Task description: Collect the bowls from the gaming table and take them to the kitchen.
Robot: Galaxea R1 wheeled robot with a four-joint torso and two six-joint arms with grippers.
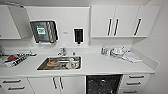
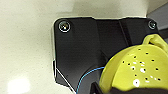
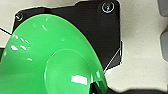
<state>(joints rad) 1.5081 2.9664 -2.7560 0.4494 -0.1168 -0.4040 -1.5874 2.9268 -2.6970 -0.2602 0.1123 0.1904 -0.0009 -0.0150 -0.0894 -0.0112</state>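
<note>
We're facing the kitchen w/ white upper cabinets (image 1: 124, 21) and a white countertop (image 1: 105, 64) straight ahead. Steel sink (image 1: 42, 65) sits left of centre in the counter, w/ dishes in it (image 1: 70, 63) and a tap (image 1: 62, 51) behind. On the wall above: a paper-towel dispenser (image 1: 44, 31) and a dark soap dispenser (image 1: 78, 35). The dishwasher (image 1: 103, 84) shows dark below the counter, right of the sink cupboard doors; drawers (image 1: 136, 80) beside it. Some clutter on the counter's far right near the corner (image 1: 117, 53), more items at the left end (image 1: 15, 59) — can't make out what exactly.

In the left wrist view a yellow bowl (image 2: 136, 67) w/ small holes and a loop handle sits close against our left arm's dark plate, pale floor behind. Left gripper's fingers: can't tell.

In the right wrist view a green bowl (image 3: 47, 57), glossy, underside toward the cam, covers most of the plate. Right gripper's fingers: can't tell either.
</note>
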